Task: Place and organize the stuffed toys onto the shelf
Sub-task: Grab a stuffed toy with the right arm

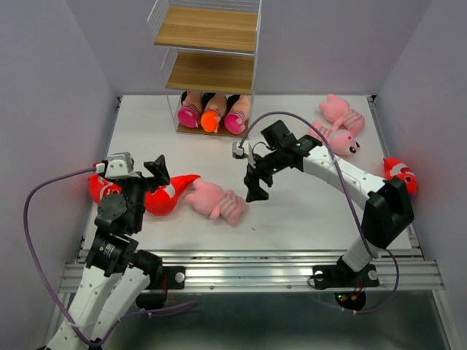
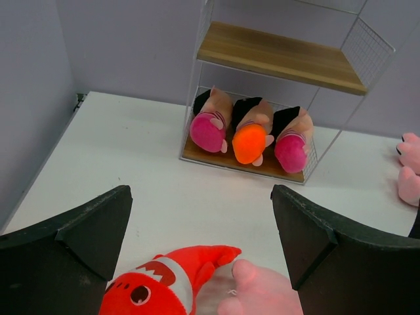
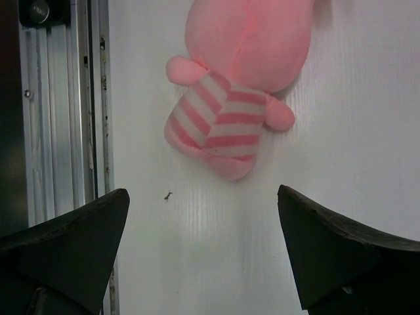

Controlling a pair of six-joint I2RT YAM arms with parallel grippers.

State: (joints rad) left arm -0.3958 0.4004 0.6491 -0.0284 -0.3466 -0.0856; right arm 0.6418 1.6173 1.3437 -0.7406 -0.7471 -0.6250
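The shelf (image 1: 211,44) stands at the back of the table, and three dolls (image 1: 211,113) lie side by side on its bottom board. My left gripper (image 1: 149,179) hangs open over a red shark (image 1: 166,195) that touches a pink striped-leg animal (image 1: 215,198). The left wrist view shows that shark (image 2: 164,282) and animal (image 2: 262,292) low between my wide-apart fingers, with the shelf (image 2: 275,56) and dolls (image 2: 249,141) ahead. My right gripper (image 1: 257,182) is open and empty just right of the pink animal (image 3: 243,65). A second shark (image 1: 98,188) lies behind the left arm.
Two more pink animals (image 1: 339,124) lie at the back right. A third red shark (image 1: 401,173) sits at the right edge behind the right arm. The aluminium rail (image 3: 65,111) runs along the table's near edge. Purple walls close in both sides.
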